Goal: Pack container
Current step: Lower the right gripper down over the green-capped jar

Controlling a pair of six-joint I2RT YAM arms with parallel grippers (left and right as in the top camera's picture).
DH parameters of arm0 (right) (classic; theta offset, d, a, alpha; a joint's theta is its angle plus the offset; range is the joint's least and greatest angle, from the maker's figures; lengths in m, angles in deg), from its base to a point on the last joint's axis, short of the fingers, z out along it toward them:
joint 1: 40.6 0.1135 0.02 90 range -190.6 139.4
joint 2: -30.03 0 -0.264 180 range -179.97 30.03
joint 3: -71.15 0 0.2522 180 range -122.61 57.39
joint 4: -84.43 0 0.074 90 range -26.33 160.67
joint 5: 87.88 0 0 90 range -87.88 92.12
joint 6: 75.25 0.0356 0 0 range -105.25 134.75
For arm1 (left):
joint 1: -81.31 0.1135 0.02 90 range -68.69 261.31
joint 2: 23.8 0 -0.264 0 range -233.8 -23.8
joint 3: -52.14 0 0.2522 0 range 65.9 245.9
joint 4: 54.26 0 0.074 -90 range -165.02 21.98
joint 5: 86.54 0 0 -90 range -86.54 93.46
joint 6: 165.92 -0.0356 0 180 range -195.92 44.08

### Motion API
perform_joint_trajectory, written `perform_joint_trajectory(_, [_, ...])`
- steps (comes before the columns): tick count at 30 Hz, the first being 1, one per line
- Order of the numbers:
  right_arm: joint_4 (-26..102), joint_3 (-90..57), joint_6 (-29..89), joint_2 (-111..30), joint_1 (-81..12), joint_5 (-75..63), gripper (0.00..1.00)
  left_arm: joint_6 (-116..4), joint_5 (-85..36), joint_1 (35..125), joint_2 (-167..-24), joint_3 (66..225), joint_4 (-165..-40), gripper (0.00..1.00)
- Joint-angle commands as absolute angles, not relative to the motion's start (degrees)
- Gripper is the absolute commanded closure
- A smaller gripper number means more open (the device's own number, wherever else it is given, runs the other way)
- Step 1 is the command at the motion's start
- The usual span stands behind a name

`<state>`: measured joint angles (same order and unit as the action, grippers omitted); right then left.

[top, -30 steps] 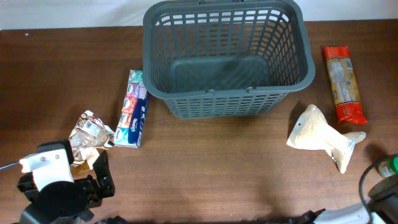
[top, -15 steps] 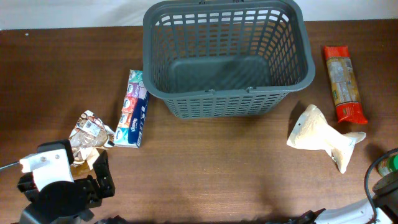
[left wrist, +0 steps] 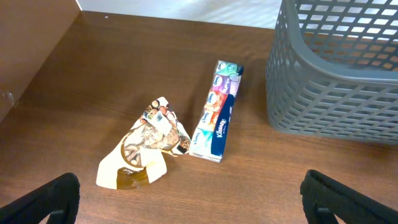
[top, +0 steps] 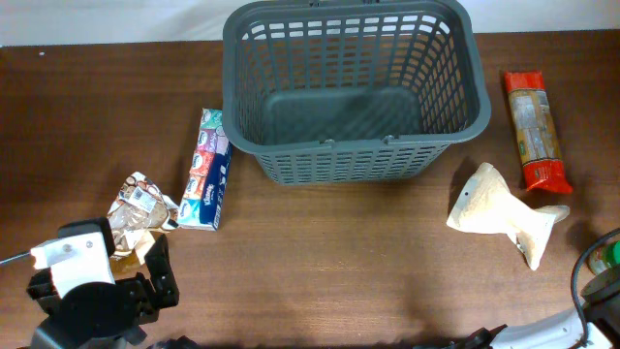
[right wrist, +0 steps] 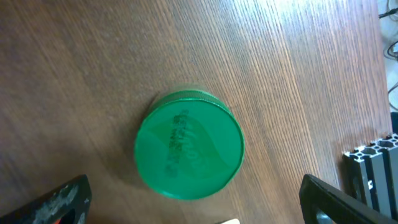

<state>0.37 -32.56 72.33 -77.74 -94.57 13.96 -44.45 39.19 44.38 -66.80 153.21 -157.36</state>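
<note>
The dark brown wooden table (top: 320,252) fills the overhead view. Its far edge is cut off behind the large dark grey plastic basket (top: 354,165). This basket, rectangular with rounded corners and slotted lattice walls, stands upright at the far middle of the table. Its solid base shows bare through the open top, and its far rim runs out of the picture.

Well to the near left of the basket is the left gripper (left wrist: 199,202). Its black fingers (left wrist: 43,199) are wide apart, only their tips show, and nothing lies between them.

Right of the basket lies a long red and clear packet (top: 535,131), whose contents are too small to make out. Nearer than it, to the basket's near right, lies a beige soft pouch (top: 504,213).

Just beside the basket's left wall lies a long multicoloured tissue pack (top: 207,170). Further to the near left is a crumpled brown and white wrapper (top: 136,208), partly hidden by the left arm.

Far to the near right of the basket, a round green lid (right wrist: 189,144) sits below the right gripper (right wrist: 202,202). Its fingers (right wrist: 59,202) are spread wide and clear of the lid. What lies under the lid is hidden.
</note>
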Motion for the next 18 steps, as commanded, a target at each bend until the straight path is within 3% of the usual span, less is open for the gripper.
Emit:
perform_joint_trajectory(1, [1.3, -30.9, 70.9, -78.2, -94.7, 15.4, 0.01, -44.7, 38.8, 44.6, -66.7, 153.5, -157.3, 0.0])
perform_joint_trajectory(18, [2.1, -30.9, 69.6, -81.5, -98.4, 10.7, 0.01, -44.7, 38.8, 44.6, -66.7, 153.5, -157.3, 0.0])
